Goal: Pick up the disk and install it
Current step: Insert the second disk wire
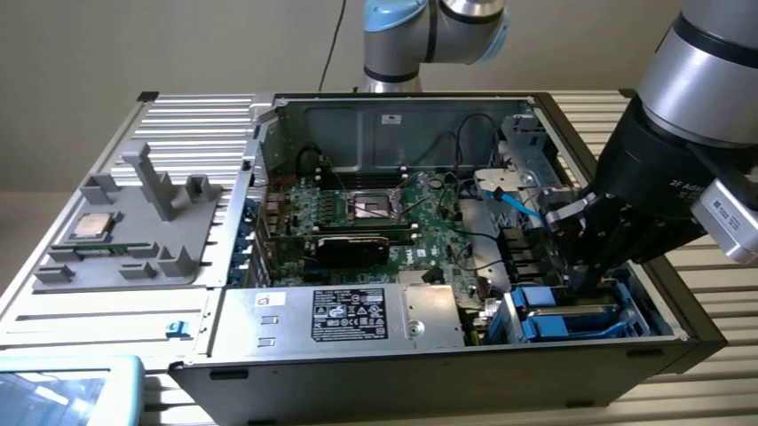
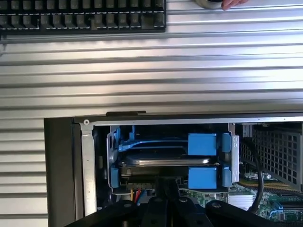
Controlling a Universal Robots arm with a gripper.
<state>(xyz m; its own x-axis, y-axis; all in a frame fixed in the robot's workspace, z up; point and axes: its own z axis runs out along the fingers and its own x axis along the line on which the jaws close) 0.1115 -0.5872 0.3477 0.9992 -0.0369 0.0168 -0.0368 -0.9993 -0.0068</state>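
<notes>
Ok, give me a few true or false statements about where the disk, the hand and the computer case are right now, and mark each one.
1. The disk sits in a blue carrier inside the computer case. True.
2. The hand hangs high above the case, well clear of it. False: it reaches down inside the case, right at the disk bay.
3. The hand is shut. True.
4. The small square chip lies inside the case. False: it rests on the grey tray outside, on the exterior view's left.
5. The case stands closed. False: its side is open, showing the circuit board.
</notes>
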